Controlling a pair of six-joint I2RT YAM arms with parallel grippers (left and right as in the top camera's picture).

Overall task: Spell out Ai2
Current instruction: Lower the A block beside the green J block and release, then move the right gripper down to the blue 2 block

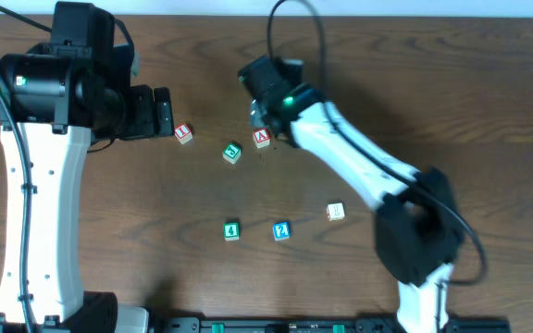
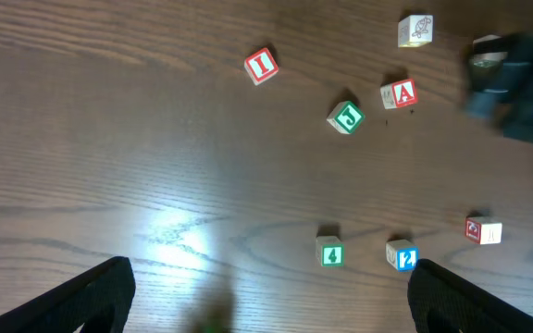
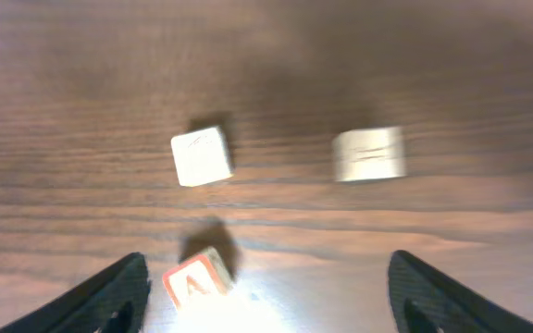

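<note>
- Dark wood-grain worktop (image 1: pixel 155 199) is carrying eight scattered blocks.
- Nearest, the 4 block (image 1: pixel 231 230) and the 2 block (image 1: pixel 280 231) are lying close together but apart, with a pale block (image 1: pixel 335 213) to their right.
- Farther off, the A block (image 1: pixel 262 139) is sitting just right of the J block (image 1: pixel 232 153). The I block (image 1: pixel 184 133) is lying near the left claw (image 2: pixel 271 273), which is hanging spread wide and empty.
- The right claw (image 3: pixel 266 268) is hovering over the A block, released and grasping nothing.
- Risk: the A block is lying off-centre, well below the fingers. Closing from here would touch no block.
</note>
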